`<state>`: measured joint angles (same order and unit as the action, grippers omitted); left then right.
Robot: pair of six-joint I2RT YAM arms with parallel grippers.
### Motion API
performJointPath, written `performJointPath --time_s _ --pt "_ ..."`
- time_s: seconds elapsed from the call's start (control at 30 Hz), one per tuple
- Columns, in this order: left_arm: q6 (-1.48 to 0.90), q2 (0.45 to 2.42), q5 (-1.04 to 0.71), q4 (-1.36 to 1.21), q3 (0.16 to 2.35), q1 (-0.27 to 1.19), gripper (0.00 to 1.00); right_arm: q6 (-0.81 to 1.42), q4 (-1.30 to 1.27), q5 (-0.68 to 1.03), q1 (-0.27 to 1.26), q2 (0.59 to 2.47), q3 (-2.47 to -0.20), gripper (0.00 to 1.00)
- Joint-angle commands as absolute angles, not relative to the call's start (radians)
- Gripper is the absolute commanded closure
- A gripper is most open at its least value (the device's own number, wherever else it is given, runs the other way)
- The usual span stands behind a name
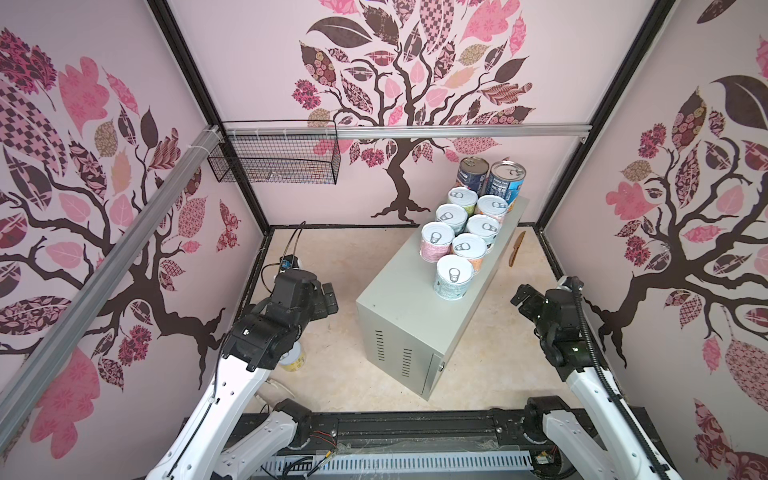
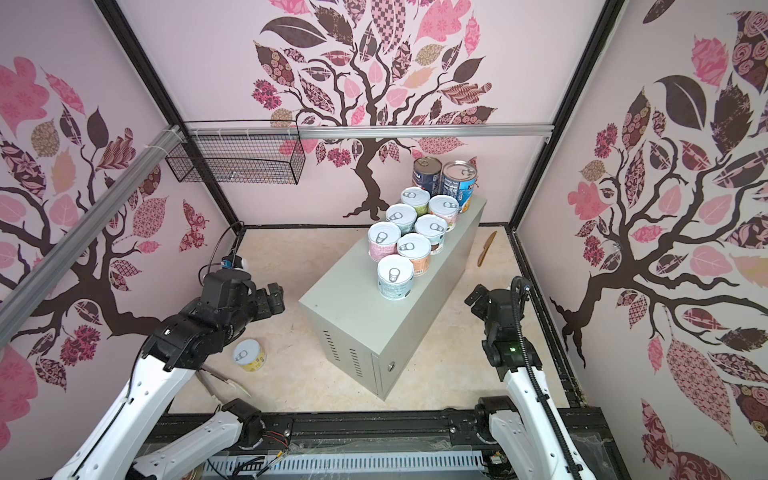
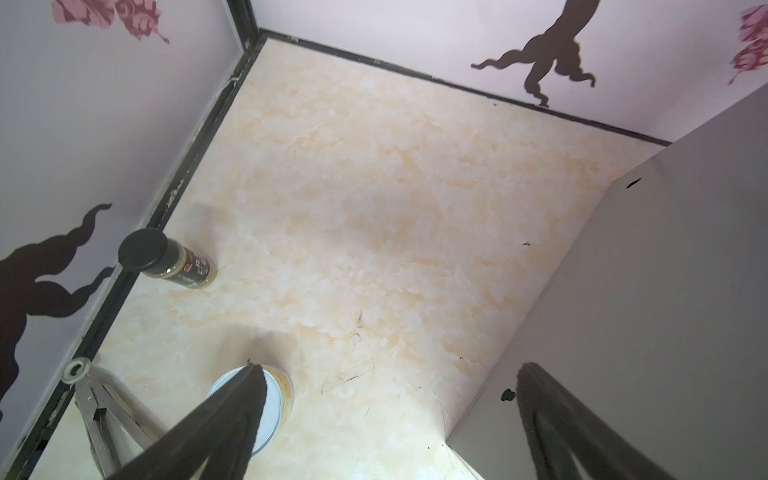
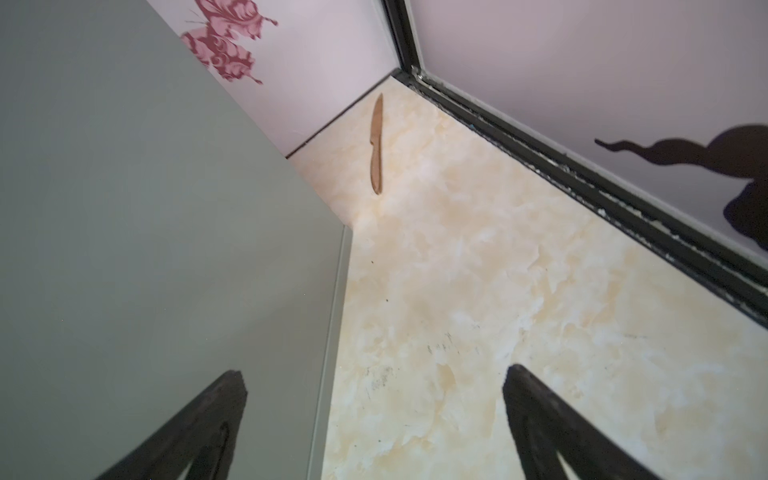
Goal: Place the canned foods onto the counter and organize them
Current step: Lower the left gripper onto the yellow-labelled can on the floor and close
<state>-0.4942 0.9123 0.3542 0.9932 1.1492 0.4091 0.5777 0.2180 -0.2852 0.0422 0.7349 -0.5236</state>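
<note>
The counter [image 1: 399, 316] [image 2: 345, 307] is a long grey metal box on the floor. At its far end stand two tall dark blue cans [image 1: 473, 174] [image 1: 505, 180]. Several short pastel cans [image 1: 454, 276] [image 2: 395, 276] stand in two rows in front of them. One yellow can [image 2: 248, 355] [image 3: 278, 395] stands on the floor, left of the counter. My left gripper [image 1: 330, 301] [image 2: 274, 301] [image 3: 392, 368] hangs open above the floor beyond that can, holding nothing. My right gripper [image 1: 521, 297] [image 2: 476, 297] [image 4: 376, 370] is open and empty beside the counter's right side.
A black wire basket [image 1: 274, 160] hangs on the back wall at the left. A wooden knife [image 1: 516, 247] [image 4: 377, 143] lies right of the counter. A small dark jar [image 3: 166, 264] stands by the left wall. Metal tongs [image 3: 108, 411] [image 2: 220, 380] lie near the yellow can.
</note>
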Motion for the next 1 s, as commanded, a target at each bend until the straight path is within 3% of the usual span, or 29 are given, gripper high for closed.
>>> performJointPath --time_s 0.0,0.13,0.4,0.7,0.97 --pt "-0.497 0.913 0.280 0.939 1.102 0.352 0.02 0.660 0.143 -0.359 0.037 0.741 -0.436 0.00" --pt "-0.505 0.939 0.257 0.915 1.060 0.258 0.02 0.764 0.155 -0.460 0.037 0.820 -0.384 0.00" --pt "-0.552 1.027 0.292 0.884 0.980 0.137 0.02 0.755 0.005 -0.308 0.039 0.839 -0.255 0.00" --pt "-0.612 1.144 0.406 0.891 0.978 0.109 0.02 0.832 0.006 -0.305 0.124 0.773 -0.215 0.00" --pt "-0.618 1.128 0.345 0.870 0.914 -0.010 0.02 0.902 -0.008 -0.214 0.142 0.790 -0.204 0.00"
